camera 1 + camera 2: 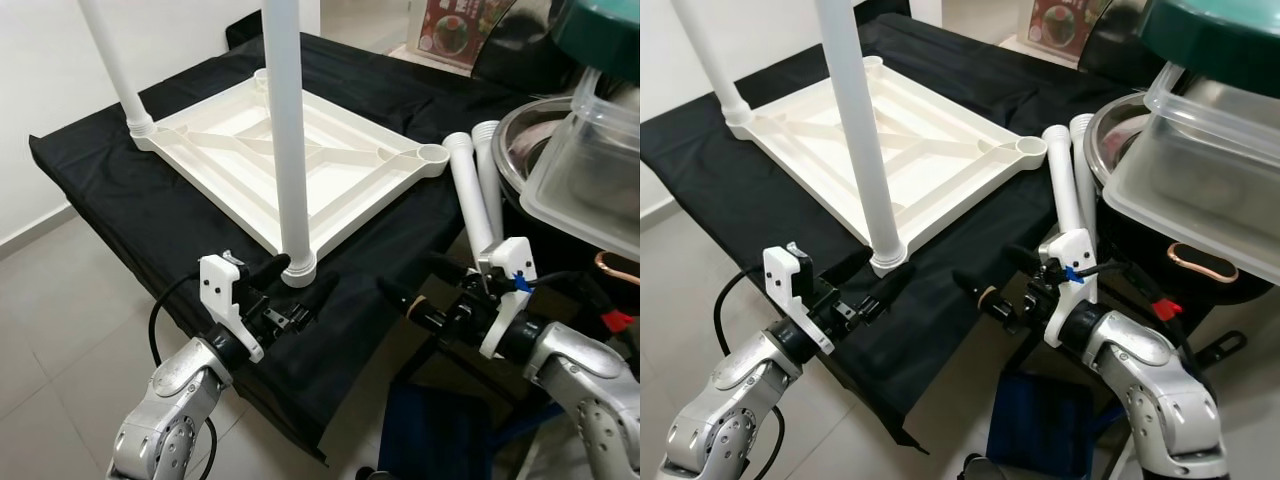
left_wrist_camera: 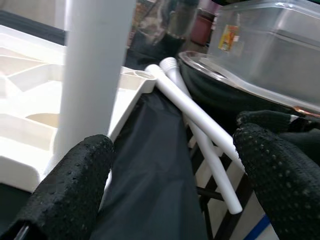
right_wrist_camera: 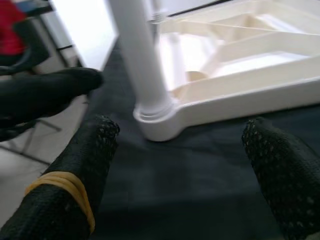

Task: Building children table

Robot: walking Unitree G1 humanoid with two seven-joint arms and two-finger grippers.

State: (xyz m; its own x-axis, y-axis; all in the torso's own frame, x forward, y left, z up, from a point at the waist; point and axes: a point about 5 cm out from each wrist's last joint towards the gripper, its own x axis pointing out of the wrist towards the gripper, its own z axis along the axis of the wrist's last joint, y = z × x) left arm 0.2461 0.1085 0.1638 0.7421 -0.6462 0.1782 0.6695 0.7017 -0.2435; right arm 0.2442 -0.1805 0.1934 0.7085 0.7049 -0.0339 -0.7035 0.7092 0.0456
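Observation:
A white plastic tabletop (image 1: 340,170) lies upside down on a black cloth. One white leg (image 1: 285,130) stands upright in its near corner socket (image 1: 300,268), and a second leg (image 1: 112,60) stands in the far left corner. Two loose legs (image 1: 472,190) lean side by side off the right corner. My left gripper (image 1: 298,282) is open above the cloth, its fingers either side of the near socket. My right gripper (image 1: 410,275) is open just right of that socket, pointing toward it. In the right wrist view the near leg (image 3: 137,60) stands ahead between the fingertips (image 3: 285,175).
A clear plastic container (image 1: 590,170) and a metal bowl (image 1: 530,130) crowd the right side behind the loose legs. The black cloth (image 1: 120,190) hangs over the near edge above a tiled floor (image 1: 60,300). A blue object (image 1: 440,430) sits low beneath my right arm.

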